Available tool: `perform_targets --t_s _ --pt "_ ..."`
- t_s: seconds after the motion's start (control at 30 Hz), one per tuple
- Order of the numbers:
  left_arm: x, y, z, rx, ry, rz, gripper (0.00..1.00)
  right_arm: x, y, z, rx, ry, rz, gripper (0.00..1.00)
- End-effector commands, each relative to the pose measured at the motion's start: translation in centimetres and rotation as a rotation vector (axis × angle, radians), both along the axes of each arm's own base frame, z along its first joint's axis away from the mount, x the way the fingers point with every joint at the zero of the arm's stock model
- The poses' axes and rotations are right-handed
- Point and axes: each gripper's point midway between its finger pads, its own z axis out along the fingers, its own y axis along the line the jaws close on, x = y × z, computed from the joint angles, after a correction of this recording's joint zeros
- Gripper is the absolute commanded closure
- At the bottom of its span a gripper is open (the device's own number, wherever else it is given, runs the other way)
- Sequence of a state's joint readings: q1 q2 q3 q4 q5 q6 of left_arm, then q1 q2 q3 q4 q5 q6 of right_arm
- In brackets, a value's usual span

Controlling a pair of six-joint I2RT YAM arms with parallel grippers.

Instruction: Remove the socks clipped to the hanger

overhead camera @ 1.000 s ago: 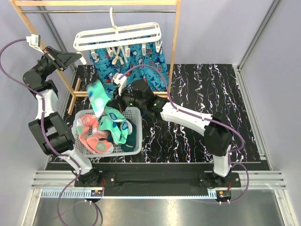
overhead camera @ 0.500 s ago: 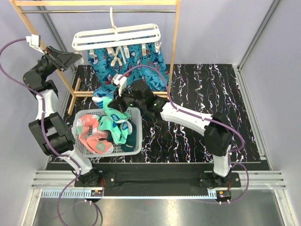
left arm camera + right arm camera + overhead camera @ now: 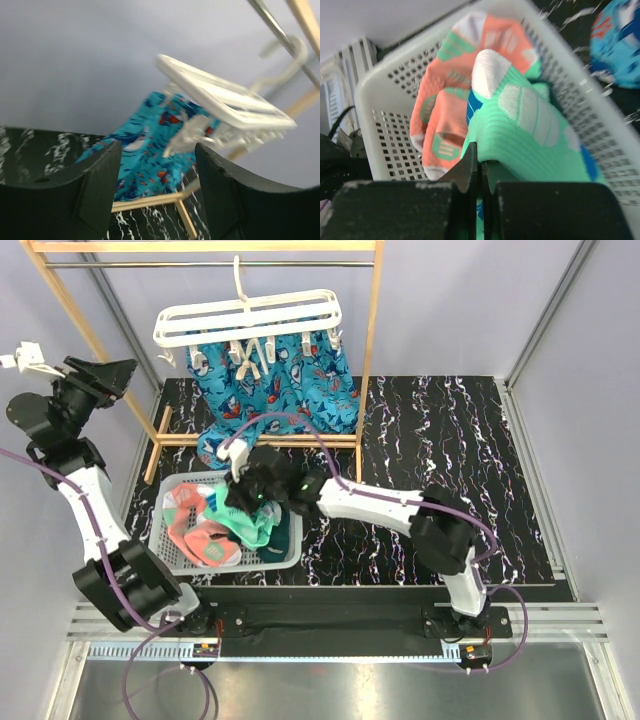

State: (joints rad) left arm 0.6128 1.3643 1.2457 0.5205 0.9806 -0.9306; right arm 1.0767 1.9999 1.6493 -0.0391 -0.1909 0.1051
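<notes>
The white slatted hanger (image 3: 250, 318) hangs from the wooden rack, its small clips dangling in front of a blue patterned cloth (image 3: 285, 390). My left gripper (image 3: 115, 372) is open and empty, high at the far left, well apart from the hanger (image 3: 225, 100). The socks lie heaped in the white mesh basket (image 3: 230, 562): pink ones (image 3: 195, 520), mint green ones (image 3: 240, 518) and a dark teal one (image 3: 282, 535). My right gripper (image 3: 245, 492) is low over the basket, shut on the cuff of a mint green sock (image 3: 535, 130) that lies beside a pink sock (image 3: 445, 115).
The wooden rack (image 3: 372, 340) stands at the back left of the black marbled table, its base rails (image 3: 250, 438) just behind the basket (image 3: 385, 140). The blue cloth (image 3: 150, 150) reaches down to the table. Grey walls close in both sides.
My right gripper came down from beside the rack into the basket, bringing the mint green sock along. My left gripper opened and its arm swung back to the left.
</notes>
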Motion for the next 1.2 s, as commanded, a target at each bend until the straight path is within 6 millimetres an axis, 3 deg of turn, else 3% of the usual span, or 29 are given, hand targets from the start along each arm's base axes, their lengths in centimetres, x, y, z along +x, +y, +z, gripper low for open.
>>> perform_targets --t_s 0.0,0.1,0.17,0.2,0.23,0.33,0.37,0.43,0.47,0.53,0.57,0.63,0.67,0.8,0.9,0.93,1.0,1.07,1.1,1.13,1.17 --pt "0.8 5.3 -5.4 -0.067 0.261 0.34 0.34 -3.4 2.4 -2.8 -0.045 0.058 0.014 0.97" --pt "-0.1 5.6 -6.7 -0.084 0.321 0.397 0.34 -4.3 2.6 -4.7 -0.087 0.119 0.0 0.81" --pt "-1.0 6.3 -7.5 -0.086 0.371 0.471 0.33 -3.8 1.9 -4.1 -0.093 0.112 -0.041 0.63" --pt "-1.7 6.5 -7.2 -0.05 0.368 0.508 0.33 -3.3 1.2 -3.8 -0.109 0.093 -0.077 0.59" --pt "-2.1 6.8 -7.0 -0.039 0.375 0.537 0.31 -3.2 0.8 -3.0 -0.107 0.07 -0.079 0.54" --pt "-3.2 6.1 -6.3 -0.027 0.363 0.55 0.26 -3.1 -1.1 0.1 -0.087 -0.017 -0.077 0.26" --pt "-3.4 5.4 -6.1 -0.03 0.362 0.521 0.19 -3.3 -2.2 1.8 -0.07 -0.037 -0.083 0.22" --pt "-3.5 3.6 -5.6 -0.036 0.359 0.472 0.13 -3.3 -3.8 3.2 -0.085 -0.067 -0.102 0.07" --pt "-3.6 2.9 -5.8 -0.041 0.376 0.45 0.07 -3.7 -4.9 5.2 -0.063 -0.077 -0.107 0.01" --pt "-3.7 0.4 -5.0 -0.012 0.362 0.393 0.01 -4.3 -6.8 6.3 -0.087 -0.063 -0.125 0.0" --pt "-4.2 -0.3 -5.1 0.005 0.376 0.4 0.01 -4.6 -8.1 8.4 -0.058 -0.066 -0.139 0.0" --pt "-4.5 -2.0 -4.2 0.072 0.357 0.39 0.01 -5.1 -10.1 9.6 -0.05 -0.035 -0.192 0.0" --pt "-4.8 -2.1 -3.8 0.09 0.343 0.409 0.01 -5.5 -11.7 11.2 -0.02 -0.034 -0.217 0.0" --pt "-7.1 -5.2 -0.4 0.21 0.217 0.383 0.01 -5.6 -16.5 13.1 0.035 0.004 -0.373 0.0" --pt "-8.4 -8.9 1.0 0.231 0.147 0.274 0.01 -6.0 -19.6 14.1 0.116 0.058 -0.474 0.0" --pt "-8.7 -11.7 0.9 0.23 0.111 0.154 0.01 -6.3 -20.7 14.7 0.138 0.067 -0.492 0.0" --pt "-9.8 -14.8 0.9 0.221 0.075 0.033 0.01 -6.3 -22.3 14.6 0.134 0.081 -0.542 0.0" --pt "-11.5 -20.2 -0.1 0.24 0.058 -0.154 0.01 -5.9 -24.2 14.9 0.14 0.083 -0.623 0.0" --pt "-11.3 -20.3 -0.4 0.247 0.05 -0.163 0.01 -5.9 -24.7 15.0 0.141 0.082 -0.638 0.0" --pt "-12.9 -23.4 -0.7 0.259 0.022 -0.292 0.01 -5.8 -25.2 15.3 0.152 0.083 -0.656 0.0" --pt "-13.3 -24.9 -1.1 0.263 -0.003 -0.354 0.01 -5.8 -25.5 15.4 0.155 0.084 -0.667 0.0"
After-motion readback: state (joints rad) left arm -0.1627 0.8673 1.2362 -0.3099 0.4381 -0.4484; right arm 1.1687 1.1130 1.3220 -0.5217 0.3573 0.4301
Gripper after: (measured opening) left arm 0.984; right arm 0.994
